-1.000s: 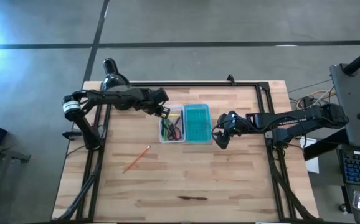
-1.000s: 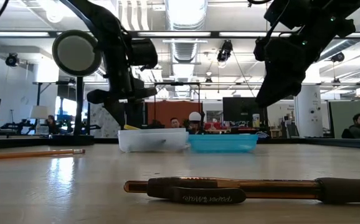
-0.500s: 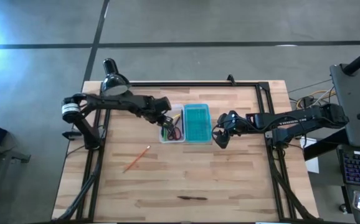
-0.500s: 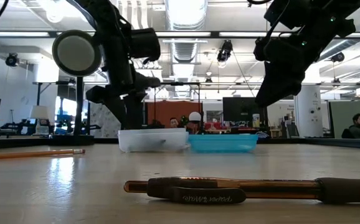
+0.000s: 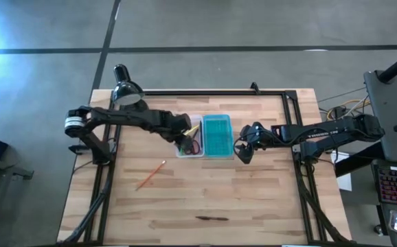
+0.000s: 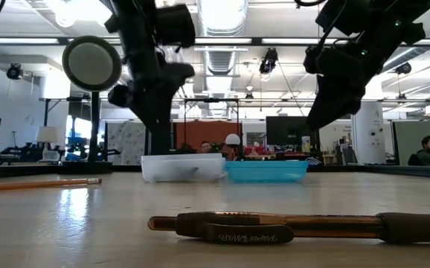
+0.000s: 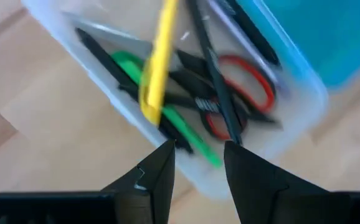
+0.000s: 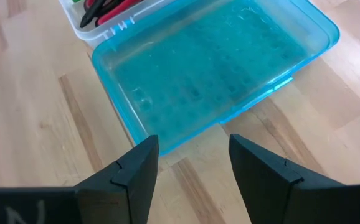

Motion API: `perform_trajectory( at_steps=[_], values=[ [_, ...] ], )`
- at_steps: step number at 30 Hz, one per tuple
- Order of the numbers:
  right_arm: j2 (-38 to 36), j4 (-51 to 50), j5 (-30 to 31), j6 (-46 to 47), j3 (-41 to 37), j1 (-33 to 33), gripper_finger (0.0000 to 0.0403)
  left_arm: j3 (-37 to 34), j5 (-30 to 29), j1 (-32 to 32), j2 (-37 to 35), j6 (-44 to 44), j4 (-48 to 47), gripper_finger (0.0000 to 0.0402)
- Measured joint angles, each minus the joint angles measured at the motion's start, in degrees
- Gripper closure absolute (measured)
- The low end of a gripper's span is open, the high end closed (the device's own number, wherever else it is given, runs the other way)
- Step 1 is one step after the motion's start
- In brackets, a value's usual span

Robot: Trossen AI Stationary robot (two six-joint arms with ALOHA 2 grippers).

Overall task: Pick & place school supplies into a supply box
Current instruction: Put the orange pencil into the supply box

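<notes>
The left gripper (image 7: pixel 197 155) has its fingers a little apart, with nothing between them. It hangs just over the clear tray (image 7: pixel 295 118) of the supply box (image 5: pixel 204 136). In the tray lie a yellow pencil (image 7: pixel 157 62), a green pen (image 7: pixel 161 109), some dark pens (image 7: pixel 220 99) and the small scissors (image 7: pixel 242 93) with red handles. The yellow pencil lies across the top, and the other things lie under it.

The right gripper (image 8: pixel 189 158) also has its fingers apart and holds nothing. It hangs low beside the blue lid (image 8: pixel 214 71), on the side away from the tray. The lid lies open and flat on the tabletop (image 5: pixel 253 192), joined to the tray.

The box sits near the middle of the tabletop, toward the back. An orange pencil (image 5: pixel 150 175) lies on the wood in front of the left arm, well apart from the box. A dark brown pen (image 5: pixel 212 219) lies near the front edge. A black desk lamp (image 5: pixel 124 89) stands at the back left corner.
</notes>
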Motion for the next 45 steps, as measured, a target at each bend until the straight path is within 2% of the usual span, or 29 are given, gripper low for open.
perform_trajectory(
  at_steps=[3,8,16,28,33,39,41,45],
  values=[
    [0.0,-0.85,-0.04,0.02,0.0,0.0,0.0216,-0.05,0.07,-3.13,-1.54,3.85,-2.94,0.028],
    [0.0,-0.95,-0.07,0.01,0.0,0.0,0.0216,-1.48,0.07,-9.1,-1.86,3.9,-11.58,0.028],
    [0.0,-0.91,0.0,-0.42,0.0,0.0,0.0216,-7.43,2.56,-13.64,-1.8,-9.65,-13.02,0.028],
    [0.0,-0.91,0.0,-0.43,0.0,0.0,0.0216,-17.02,8.0,-17.31,-1.88,-17.32,-12.57,0.028],
    [0.0,-0.91,0.02,-0.42,0.0,0.0,0.0216,-20.03,13.51,-19.99,-1.93,-21.07,-12.13,0.028],
    [0.0,-0.91,0.04,-0.42,0.0,0.02,0.0216,-19.85,16.65,-22.52,-1.93,-28.01,-3.42,0.028],
    [0.0,-0.91,0.05,-0.42,0.0,0.0,0.0216,-18.88,17.17,-22.61,-1.93,-30.42,4.73,0.028],
    [0.0,-0.89,0.07,-0.42,0.0,0.0,0.0216,-16.47,16.49,-22.61,-2.54,-29.36,24.8,0.028]
  ],
)
